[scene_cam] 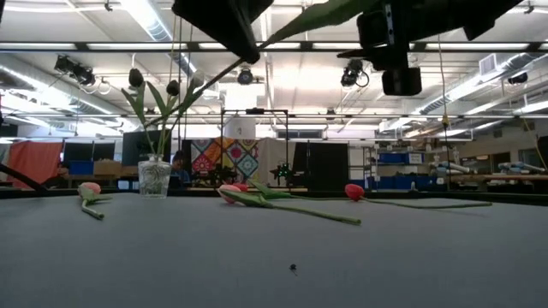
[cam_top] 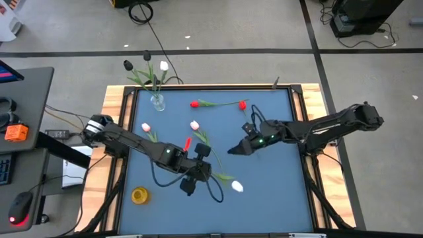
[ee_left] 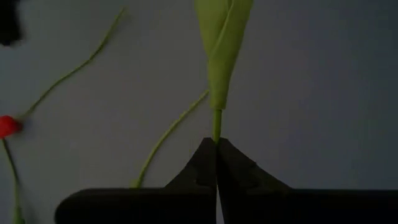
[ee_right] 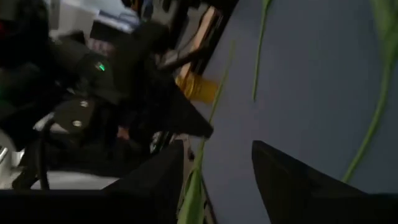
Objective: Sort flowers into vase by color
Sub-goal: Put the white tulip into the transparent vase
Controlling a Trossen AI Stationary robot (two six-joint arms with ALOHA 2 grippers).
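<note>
My left gripper [ee_left: 216, 146] is shut on the green stem of a white tulip [cam_top: 236, 187] above the blue mat's near middle [cam_top: 203, 165]. Its leaf [ee_left: 219, 50] runs on past the fingers, and the head is out of the left wrist view. My right gripper [cam_top: 232, 150] stands open just right of it; a green stem [ee_right: 194, 180] shows between its fingers [ee_right: 217, 162], apart from them as far as I can see. A glass vase [cam_top: 157, 100] at the far left holds dark and white tulips. Red [cam_top: 195, 104] and pink [cam_top: 145, 127] tulips lie on the mat. My left gripper pinches the bare stem [ee_left: 216, 124] just below the leaf's base, between its two fingertips. The fingers slant downward and lie across the stem. The tulip is lifted clear of the mat. Its leaf and white head reach toward the table's near right.
A yellow roll [cam_top: 139, 195] lies at the mat's near left corner. Another red tulip [cam_top: 242, 104] and a pale pink one [cam_top: 194, 124] lie on the far half. A wooden frame [cam_top: 114, 106] borders the mat. A black cable loop [cam_top: 213, 192] hangs below my left arm.
</note>
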